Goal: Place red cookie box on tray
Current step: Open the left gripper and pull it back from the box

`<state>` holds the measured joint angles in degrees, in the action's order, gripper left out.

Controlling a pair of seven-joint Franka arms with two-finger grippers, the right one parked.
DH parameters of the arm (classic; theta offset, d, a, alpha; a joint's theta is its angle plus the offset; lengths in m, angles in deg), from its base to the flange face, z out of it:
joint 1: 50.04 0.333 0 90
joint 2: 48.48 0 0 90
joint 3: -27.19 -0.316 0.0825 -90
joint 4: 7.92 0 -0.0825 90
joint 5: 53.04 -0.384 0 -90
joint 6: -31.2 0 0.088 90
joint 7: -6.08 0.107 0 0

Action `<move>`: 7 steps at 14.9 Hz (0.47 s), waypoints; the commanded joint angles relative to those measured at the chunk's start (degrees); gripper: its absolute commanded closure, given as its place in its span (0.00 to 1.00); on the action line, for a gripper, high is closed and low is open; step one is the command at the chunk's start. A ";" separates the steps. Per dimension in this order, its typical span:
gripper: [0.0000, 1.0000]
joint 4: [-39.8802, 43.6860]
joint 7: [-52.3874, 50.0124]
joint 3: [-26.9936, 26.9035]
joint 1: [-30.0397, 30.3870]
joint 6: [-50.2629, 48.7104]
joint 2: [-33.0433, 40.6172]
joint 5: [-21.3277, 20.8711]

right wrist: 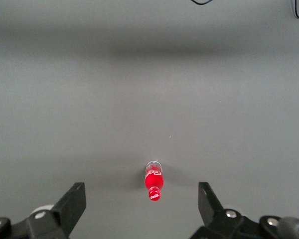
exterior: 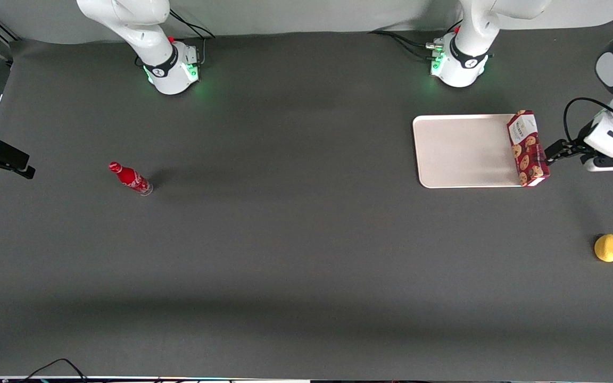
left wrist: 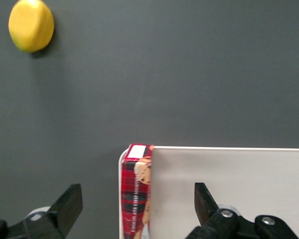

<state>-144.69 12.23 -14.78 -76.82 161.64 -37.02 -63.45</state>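
The red cookie box (exterior: 527, 148) stands on its long edge along the rim of the tray (exterior: 463, 151), at the tray's side toward the working arm's end of the bench (exterior: 296, 255), its white label panel farther from the front camera. The tool (exterior: 549, 153) sits just beside the box, fingers spread wide in the wrist view with the carton between them and neither finger (left wrist: 70, 201) touching it, which suggests a release. A lemon (exterior: 608, 248) and a red bottle (exterior: 130, 178) lie well apart

Dark-red tartan cookie box (exterior: 527, 148), cream tray (exterior: 463, 150)
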 commanded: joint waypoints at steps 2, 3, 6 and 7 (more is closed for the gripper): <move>0.00 15.27 -5.88 8.99 -0.55 -15.19 -3.64 3.47; 0.00 18.78 -7.28 11.62 -0.28 -17.74 -4.77 3.47; 0.00 30.56 -9.31 21.63 5.75 -26.27 -10.13 5.99; 0.00 33.73 -9.40 25.50 9.18 -27.60 -11.63 8.28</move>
<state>-122.54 3.61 1.71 -75.37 140.42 -41.61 -59.85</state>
